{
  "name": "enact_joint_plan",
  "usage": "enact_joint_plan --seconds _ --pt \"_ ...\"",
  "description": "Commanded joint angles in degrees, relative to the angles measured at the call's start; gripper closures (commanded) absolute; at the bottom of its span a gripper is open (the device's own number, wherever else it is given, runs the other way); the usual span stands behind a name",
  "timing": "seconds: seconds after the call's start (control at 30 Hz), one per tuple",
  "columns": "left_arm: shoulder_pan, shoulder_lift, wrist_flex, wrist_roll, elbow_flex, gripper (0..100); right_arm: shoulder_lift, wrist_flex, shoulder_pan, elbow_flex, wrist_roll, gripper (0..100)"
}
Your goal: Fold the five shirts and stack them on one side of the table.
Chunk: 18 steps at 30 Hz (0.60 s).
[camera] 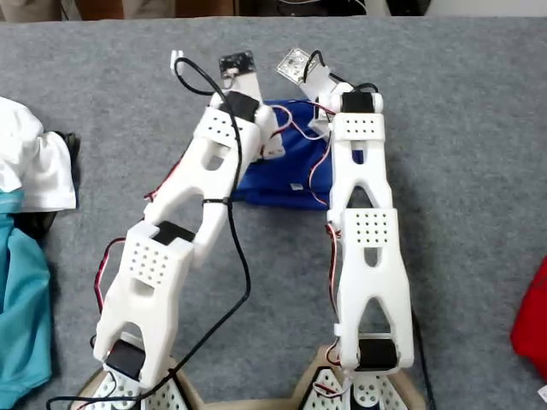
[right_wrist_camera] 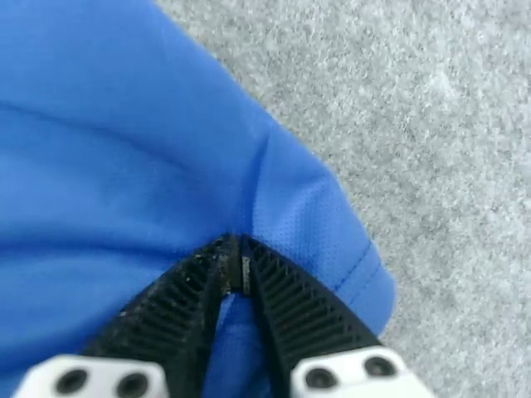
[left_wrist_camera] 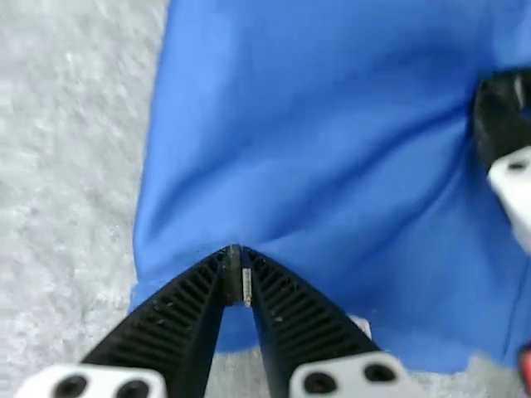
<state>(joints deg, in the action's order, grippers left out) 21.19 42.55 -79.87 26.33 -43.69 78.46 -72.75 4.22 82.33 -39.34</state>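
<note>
Two arms: left arm (camera: 171, 231), right arm (camera: 363, 231); two grippers: left gripper (left_wrist_camera: 235, 269), right gripper (right_wrist_camera: 235, 265); four shirts: one blue shirt (camera: 282, 175) upper centre, one white shirt (camera: 30, 162) and one teal shirt (camera: 21, 290) at the left edge, one red shirt (camera: 534, 316) at the right edge; one dark cloth (camera: 67, 145) beside the white.

Blue shirt (camera: 282, 179) folded at upper table (camera: 461, 128) centre

Bench (camera: 461, 102): grey, felt-like top.
Blue shirt (camera: 282, 175): lies on it, pinched by the left hand (left_wrist_camera: 236, 269) and right hand (right_wrist_camera: 234, 261).
White shirt (camera: 30, 162), teal shirt (camera: 21, 290): well out beyond the left hand.
Red shirt (camera: 532, 320): well out beyond the right hand.
</note>
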Motion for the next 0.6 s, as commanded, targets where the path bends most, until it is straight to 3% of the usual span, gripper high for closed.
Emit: enact_joint_plan --seconds 0.0,0.27,0.57 --pt "0.88 -0.66 -0.53 0.53 0.44 98 -0.92 -0.09 -2.24 3.30 0.44 96.9" --pt "0.97 -1.19 -0.62 0.53 10.55 98 -0.84 0.00 -2.33 3.30 0.44 96.9" --pt "0.88 -0.92 -0.18 0.53 13.45 98 -0.92 0.44 -2.33 3.38 0.44 96.9"
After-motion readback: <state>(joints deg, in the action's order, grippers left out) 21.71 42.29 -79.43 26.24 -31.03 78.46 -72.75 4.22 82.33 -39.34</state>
